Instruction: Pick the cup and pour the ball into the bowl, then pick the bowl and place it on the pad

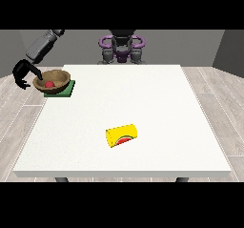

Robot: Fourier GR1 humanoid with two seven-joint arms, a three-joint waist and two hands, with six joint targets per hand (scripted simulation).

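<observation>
The red ball [48, 84] sits in the brown bowl [52, 79], the bowl rests on the green pad [66, 90], the yellow cup [121, 135] lies tipped over, and the hand at the view's left [22, 75] hangs beside the bowl with curled fingers holding nothing, so I think the job is nearly done.

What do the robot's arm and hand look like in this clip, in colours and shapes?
Only one arm shows, at the view's left: a grey, boxy forearm segment ending in a black hand with slim fingers. The torso behind the large white table is dark with purple, ring-like shoulder parts. No cables or markings are discernible. The other hand is not visible.
</observation>
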